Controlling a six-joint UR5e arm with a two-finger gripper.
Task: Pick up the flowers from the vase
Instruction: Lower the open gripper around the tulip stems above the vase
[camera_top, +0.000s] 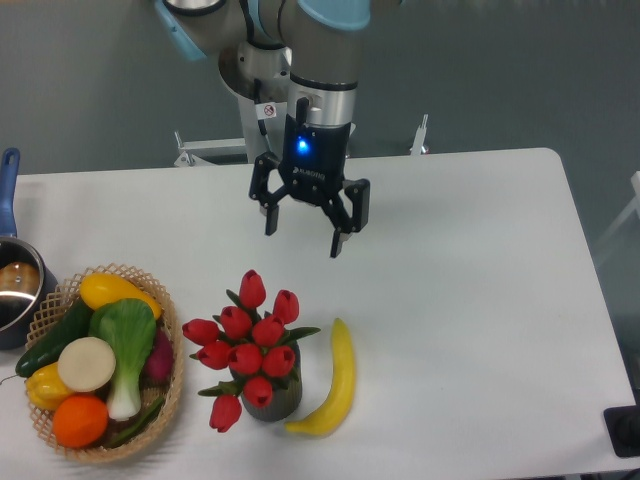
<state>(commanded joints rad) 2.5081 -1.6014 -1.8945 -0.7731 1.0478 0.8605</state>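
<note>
Gripper above the tulips, nothing held

The gripper (303, 232) hangs with jaws spread, empty; the flowers (247, 342) stand upright in the vase (277, 398), below and slightly left of it.

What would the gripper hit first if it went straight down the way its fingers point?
Probably bare table. The open gripper hangs behind the flowers, seemingly not yet over them, though one view leaves depth unclear.

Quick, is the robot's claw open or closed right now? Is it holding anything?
Gripper: open, holding nothing, up above the flowers.
</note>
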